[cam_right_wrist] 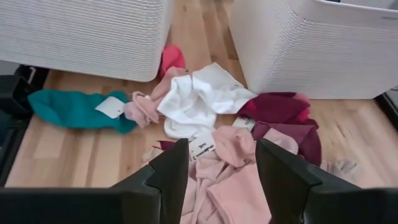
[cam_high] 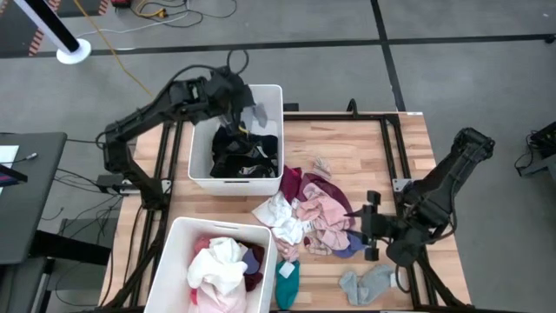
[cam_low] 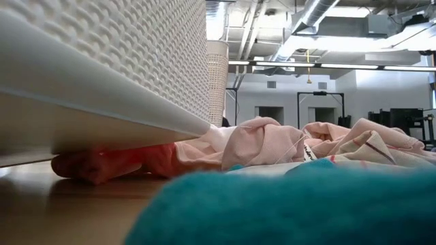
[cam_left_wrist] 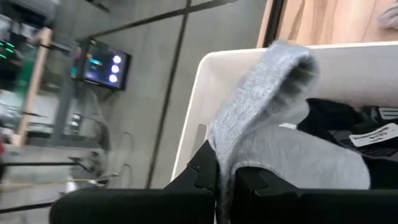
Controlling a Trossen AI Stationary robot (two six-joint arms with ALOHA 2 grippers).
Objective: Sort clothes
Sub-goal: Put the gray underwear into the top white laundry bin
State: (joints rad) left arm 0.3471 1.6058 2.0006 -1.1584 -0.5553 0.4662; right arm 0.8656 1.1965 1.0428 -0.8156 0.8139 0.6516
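Grey sock (cam_left_wrist: 280, 118) hangs clamped in the left tool (cam_high: 246, 103) over the dark-clothes bin (cam_high: 201, 170), likely for dropping. Right tool (cam_right_wrist: 221, 165), fingers apart, faces the pink pile (cam_right_wrist: 230, 180).

two white bins (cam_high: 195, 169) (cam_high: 169, 252), two arms (cam_high: 148, 113) (cam_high: 447, 178), one heap of clothes (cam_high: 313, 217).

Wooden table (cam_high: 347, 148): clothes (cam_high: 317, 217), bins (cam_high: 201, 167)

Mixed clothes (cam_high: 313, 217) heaped on table; grey sock (cam_left_wrist: 273, 118) dangling.
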